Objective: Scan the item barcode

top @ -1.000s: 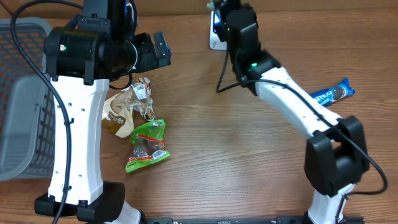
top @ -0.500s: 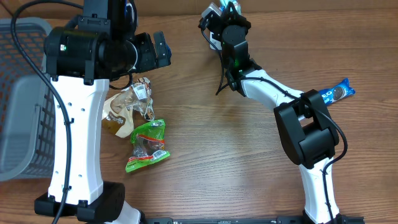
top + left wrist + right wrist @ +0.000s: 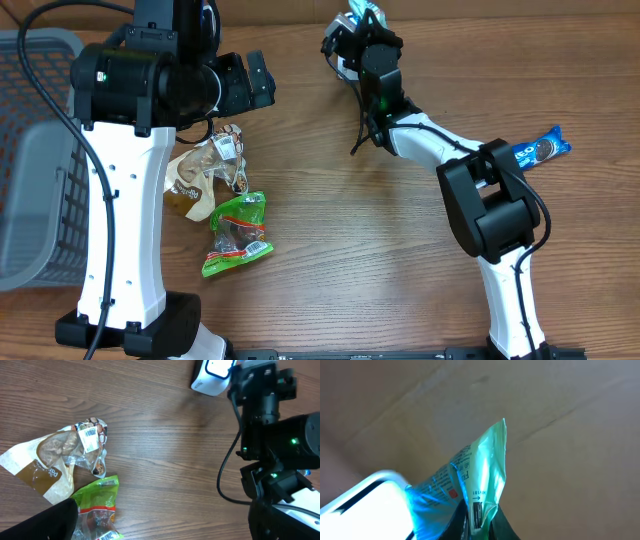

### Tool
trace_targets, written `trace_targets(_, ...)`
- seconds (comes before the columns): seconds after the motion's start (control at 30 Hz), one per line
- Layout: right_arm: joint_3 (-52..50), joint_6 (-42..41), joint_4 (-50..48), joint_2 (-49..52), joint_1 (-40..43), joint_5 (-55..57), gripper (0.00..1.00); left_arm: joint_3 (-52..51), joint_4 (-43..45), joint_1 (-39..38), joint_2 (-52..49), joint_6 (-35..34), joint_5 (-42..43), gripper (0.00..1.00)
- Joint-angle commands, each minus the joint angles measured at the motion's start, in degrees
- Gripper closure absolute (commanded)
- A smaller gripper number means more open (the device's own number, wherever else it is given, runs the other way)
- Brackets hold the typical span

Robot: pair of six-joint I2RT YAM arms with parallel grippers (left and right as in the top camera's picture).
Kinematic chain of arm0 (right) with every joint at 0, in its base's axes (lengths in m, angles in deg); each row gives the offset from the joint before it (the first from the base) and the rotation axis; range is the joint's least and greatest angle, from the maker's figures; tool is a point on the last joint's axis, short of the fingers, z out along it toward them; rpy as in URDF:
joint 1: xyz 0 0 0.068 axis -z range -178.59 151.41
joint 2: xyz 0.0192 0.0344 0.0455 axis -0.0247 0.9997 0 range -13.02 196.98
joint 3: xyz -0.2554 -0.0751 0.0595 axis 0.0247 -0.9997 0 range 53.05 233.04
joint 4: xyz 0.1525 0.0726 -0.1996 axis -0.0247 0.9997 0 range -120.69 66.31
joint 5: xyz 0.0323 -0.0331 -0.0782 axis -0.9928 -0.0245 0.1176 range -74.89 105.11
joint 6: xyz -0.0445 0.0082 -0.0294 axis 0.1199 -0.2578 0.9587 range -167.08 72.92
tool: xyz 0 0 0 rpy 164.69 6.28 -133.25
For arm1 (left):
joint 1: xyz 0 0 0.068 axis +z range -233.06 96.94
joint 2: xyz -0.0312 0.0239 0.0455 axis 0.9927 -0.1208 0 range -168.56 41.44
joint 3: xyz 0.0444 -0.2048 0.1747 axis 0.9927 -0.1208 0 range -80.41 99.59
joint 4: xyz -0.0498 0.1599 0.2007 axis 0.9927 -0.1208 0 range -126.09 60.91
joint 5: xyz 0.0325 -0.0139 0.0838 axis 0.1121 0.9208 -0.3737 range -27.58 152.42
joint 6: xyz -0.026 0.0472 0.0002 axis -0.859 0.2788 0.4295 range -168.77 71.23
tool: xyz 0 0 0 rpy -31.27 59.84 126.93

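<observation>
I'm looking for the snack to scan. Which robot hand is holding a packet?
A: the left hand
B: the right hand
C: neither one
B: the right hand is shut on a small packet next to the white scanner, while the left hand stands open with nothing in it.

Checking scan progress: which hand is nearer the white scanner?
Right. The right hand, shut on a packet, is close by the scanner; the left hand, open, hangs well away, near the brown snack bag.
</observation>
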Motion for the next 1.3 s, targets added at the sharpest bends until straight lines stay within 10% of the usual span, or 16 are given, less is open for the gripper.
trace_targets(0.0, 0.8, -0.2, -10.9, -0.3, 0.2, 5.2, 0.96, 0.4, 0.1, -0.1, -0.2, -0.1, -0.3, 0.00)
trace_targets(0.43, 0.8, 15.5, -17.1, -1.5, -3.9, 4.9, 0.96, 0.4, 0.1, -0.1, -0.3, -0.1, -0.3, 0.00)
trace_targets(0.63, 0.8, 8.5, 5.1, -1.2, -1.9, 2.1, 0.96, 0.4, 0.1, -0.1, -0.3, -0.1, -0.3, 0.00)
trace_targets(1.27, 0.8, 2.7, -0.3, -0.3, 2.0, -8.4, 0.96, 0.4, 0.1, -0.1, -0.3, -0.1, -0.3, 0.00)
